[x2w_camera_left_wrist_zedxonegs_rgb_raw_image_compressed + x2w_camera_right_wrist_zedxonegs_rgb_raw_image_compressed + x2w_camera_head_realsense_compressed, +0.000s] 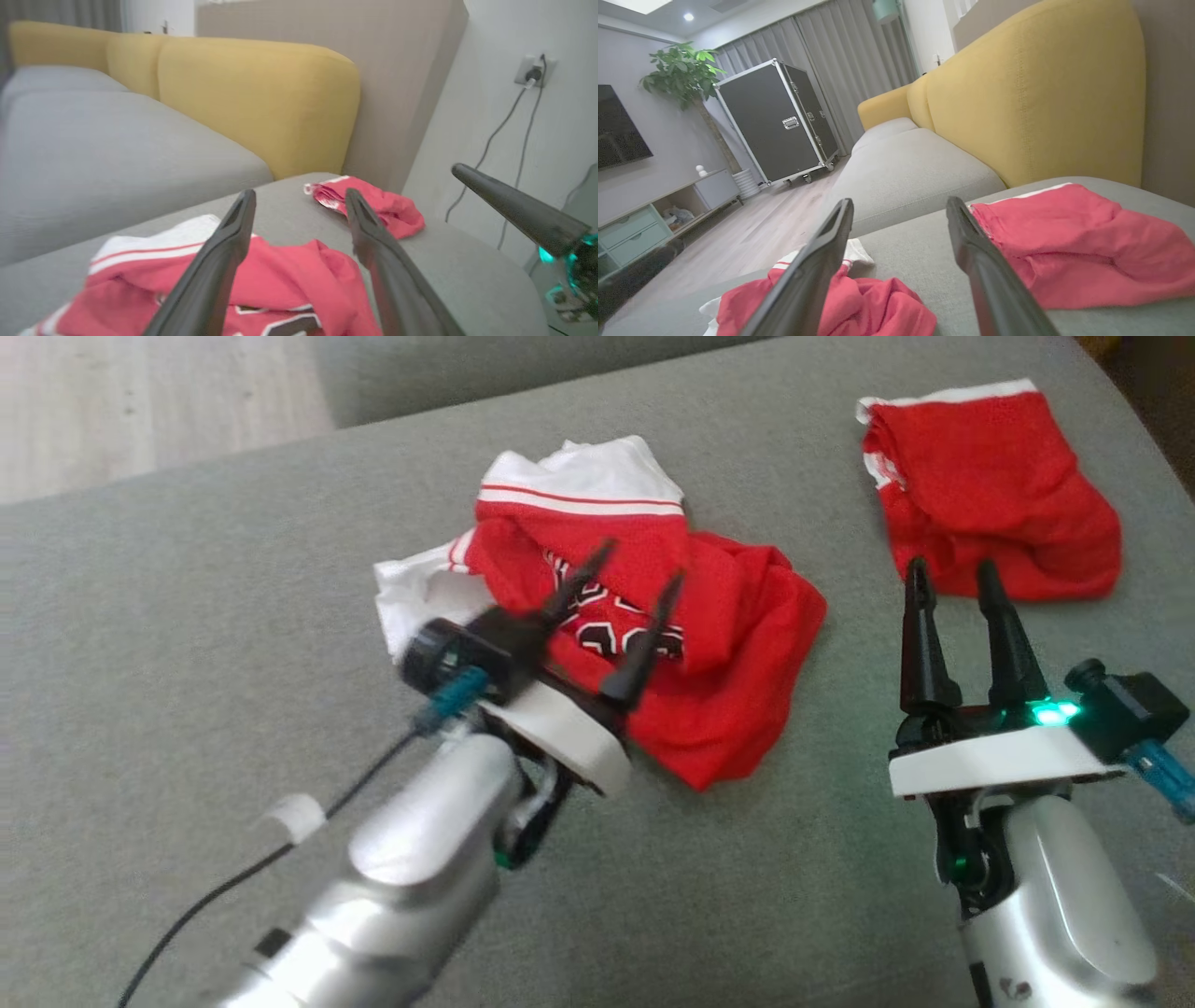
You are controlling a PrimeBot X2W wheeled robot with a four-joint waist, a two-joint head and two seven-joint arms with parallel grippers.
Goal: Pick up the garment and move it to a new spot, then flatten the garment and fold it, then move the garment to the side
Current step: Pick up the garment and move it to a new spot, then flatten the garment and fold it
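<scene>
The garment [738,653], a red and white jersey with black lettering, lies crumpled in the middle of the grey cushion [187,616]. My left gripper [640,563] hovers just above its near side, open, nothing between its fingers. The left wrist view has the garment [289,270] below the spread left gripper [300,193]. My right gripper [950,567] stands open to the right, its tips by the near edge of a second red garment [999,495]. From the right wrist, that open gripper [900,202] has the jersey [868,308] at lower left and the second red garment [1073,238] at right.
A yellow sofa backrest [261,98] rises behind the cushion, with another grey seat [93,149] beside it. Cables hang from a wall socket [532,70]. Wooden floor [752,233], a black wheeled case [775,121] and a low cabinet [654,219] lie beyond the cushion's edge.
</scene>
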